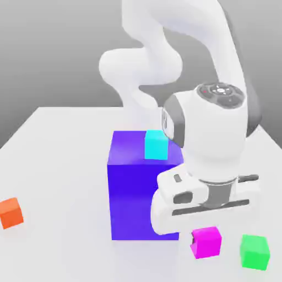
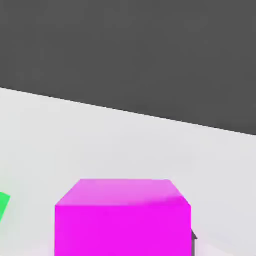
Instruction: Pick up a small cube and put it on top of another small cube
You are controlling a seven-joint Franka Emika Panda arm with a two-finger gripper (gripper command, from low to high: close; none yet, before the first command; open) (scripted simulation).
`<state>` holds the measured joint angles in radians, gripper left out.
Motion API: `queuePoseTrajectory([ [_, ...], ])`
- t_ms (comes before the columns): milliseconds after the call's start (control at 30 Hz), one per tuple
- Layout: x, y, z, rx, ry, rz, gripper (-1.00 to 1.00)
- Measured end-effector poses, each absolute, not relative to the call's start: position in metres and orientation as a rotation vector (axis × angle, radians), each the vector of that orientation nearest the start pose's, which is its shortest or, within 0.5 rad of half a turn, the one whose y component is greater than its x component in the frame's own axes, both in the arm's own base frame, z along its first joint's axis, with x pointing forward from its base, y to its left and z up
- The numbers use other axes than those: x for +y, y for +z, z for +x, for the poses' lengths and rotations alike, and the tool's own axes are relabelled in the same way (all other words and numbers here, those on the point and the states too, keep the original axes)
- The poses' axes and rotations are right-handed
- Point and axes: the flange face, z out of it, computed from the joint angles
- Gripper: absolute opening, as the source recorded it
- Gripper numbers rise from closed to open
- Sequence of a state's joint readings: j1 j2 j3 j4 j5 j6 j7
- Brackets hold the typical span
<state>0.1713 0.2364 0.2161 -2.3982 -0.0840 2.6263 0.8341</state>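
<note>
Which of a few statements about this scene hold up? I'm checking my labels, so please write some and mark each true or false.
1. The small magenta cube sits on the small bright green cube. False: both rest on the white table, side by side and apart.
2. The small cyan cube rests on top of the big blue-violet block. True.
3. The small orange cube lies at the exterior view's right. False: it lies at the left edge.
4. The tool is low over the magenta cube. True.
</note>
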Motion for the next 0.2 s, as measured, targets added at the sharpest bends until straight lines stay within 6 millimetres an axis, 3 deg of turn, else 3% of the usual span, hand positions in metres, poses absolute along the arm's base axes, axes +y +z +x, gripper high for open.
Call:
queuePoseTrajectory([
  [67, 0.236, 0.193, 0.445, 0.396, 0.002, -3.116, -1.00],
  [100, 0.245, 0.184, 0.440, 0.354, 0.001, -3.121, 1.00],
  [200, 0.245, 0.184, 0.440, 0.354, 0.001, -3.121, 1.00],
])
